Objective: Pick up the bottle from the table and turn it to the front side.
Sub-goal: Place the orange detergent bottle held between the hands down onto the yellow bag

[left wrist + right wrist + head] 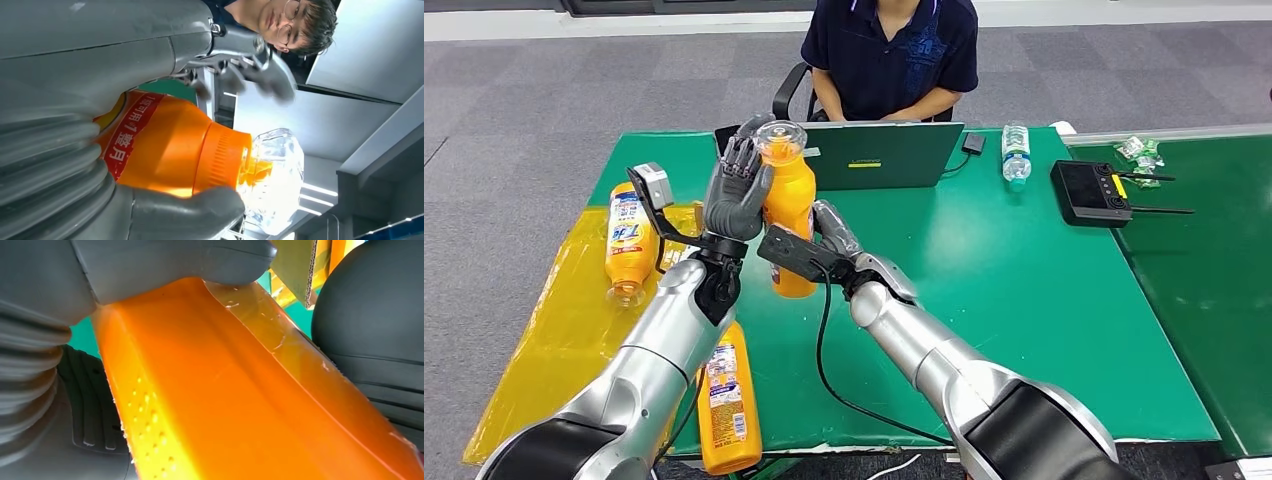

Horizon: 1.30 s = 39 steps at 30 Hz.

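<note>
An orange bottle [792, 200] with a clear cap stands upright above the green table [1024, 290], lifted between both hands. My left hand [736, 190] wraps its upper part near the neck; in the left wrist view the thumb [185, 212] presses under the orange collar of the bottle [170, 150], whose red label strip faces the camera. My right hand [829, 240] grips the lower body from the right side. Its wrist view is close on the bottle's orange wall [240, 400], with the thumb [175, 265] lying over it.
Two more orange bottles lie flat: one on the yellow sheet [629, 235] at the left, one near the table's front edge [727, 400]. A laptop [884, 155], a water bottle [1016, 155] and a black controller [1092, 192] sit behind. A person [894, 55] sits across the table.
</note>
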Each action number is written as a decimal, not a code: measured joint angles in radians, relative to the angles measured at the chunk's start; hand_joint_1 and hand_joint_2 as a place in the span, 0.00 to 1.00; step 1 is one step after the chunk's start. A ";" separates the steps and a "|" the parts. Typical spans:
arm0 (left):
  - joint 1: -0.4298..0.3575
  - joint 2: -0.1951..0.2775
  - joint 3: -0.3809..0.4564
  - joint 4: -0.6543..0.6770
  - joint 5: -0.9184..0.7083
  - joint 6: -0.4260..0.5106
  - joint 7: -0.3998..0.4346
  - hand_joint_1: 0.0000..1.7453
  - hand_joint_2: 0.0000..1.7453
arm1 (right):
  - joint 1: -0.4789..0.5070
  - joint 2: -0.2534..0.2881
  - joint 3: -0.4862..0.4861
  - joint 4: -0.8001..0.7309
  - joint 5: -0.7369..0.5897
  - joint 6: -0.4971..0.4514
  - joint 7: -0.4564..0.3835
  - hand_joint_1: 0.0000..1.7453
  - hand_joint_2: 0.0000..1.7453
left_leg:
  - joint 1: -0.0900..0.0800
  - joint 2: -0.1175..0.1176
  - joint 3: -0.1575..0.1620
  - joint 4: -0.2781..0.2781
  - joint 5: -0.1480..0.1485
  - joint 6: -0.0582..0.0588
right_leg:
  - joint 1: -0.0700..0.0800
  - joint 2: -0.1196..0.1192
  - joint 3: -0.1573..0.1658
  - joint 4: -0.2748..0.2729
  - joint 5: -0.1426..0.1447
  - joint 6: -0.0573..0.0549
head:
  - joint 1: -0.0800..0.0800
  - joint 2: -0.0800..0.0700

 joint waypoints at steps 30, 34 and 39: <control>-0.020 0.009 -0.002 0.041 -0.012 0.032 0.013 0.00 1.00 | 0.052 0.000 0.006 0.001 0.008 -0.010 -0.013 1.00 1.00 | 0.000 0.000 -0.001 0.000 0.000 0.000 | 0.000 0.000 0.000 0.000 0.000 0.000 | 0.000 0.000; -0.019 0.010 -0.003 0.048 -0.024 0.057 0.011 0.00 1.00 | 0.047 0.000 0.006 0.001 0.013 -0.011 -0.008 1.00 1.00 | 0.000 0.000 -0.001 0.000 0.000 0.000 | 0.000 0.000 0.000 0.000 0.000 0.000 | 0.000 0.000; -0.018 0.017 -0.003 0.053 -0.035 0.078 0.006 0.00 1.00 | 0.044 0.000 0.006 0.001 0.017 -0.014 -0.007 1.00 1.00 | 0.000 0.000 -0.001 0.000 0.000 0.000 | 0.000 0.000 0.000 0.001 0.000 0.000 | 0.000 0.000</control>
